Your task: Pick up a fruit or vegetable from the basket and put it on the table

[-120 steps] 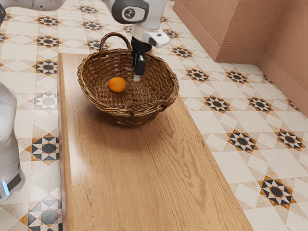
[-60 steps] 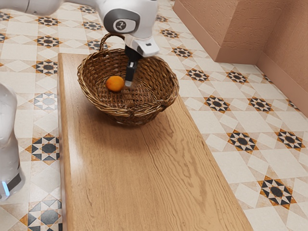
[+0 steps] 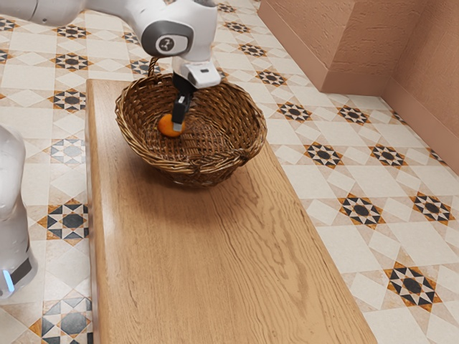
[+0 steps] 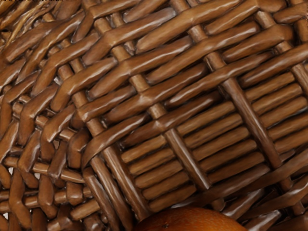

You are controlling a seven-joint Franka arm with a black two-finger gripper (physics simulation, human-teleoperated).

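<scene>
Inside the wicker basket, my gripper [image 3: 178, 126] points down at the orange [image 3: 167, 125], its tip overlapping the fruit's edge on the exterior view's right. Whether it is open or shut I cannot tell, nor whether it touches the fruit. The orange rests low in the brown basket [image 3: 197, 169], partly hidden behind the gripper's tip. In the wrist view, the top of the orange [image 4: 192, 222] shows at the lower edge, just under my hand, against the woven basket [image 4: 144, 98].
The basket stands on a wooden table [image 3: 208, 258], its rim surrounding the lowered gripper and its arched handle rising at the far side. Bare wood stretches from the basket toward the exterior view's lower edge. Patterned floor tiles [image 3: 326, 154] lie beyond the table.
My hand has tilted and moved toward the exterior view's left and a little lower, reaching the orange's edge. The orange has shifted slightly left in that view; the basket has stayed put.
</scene>
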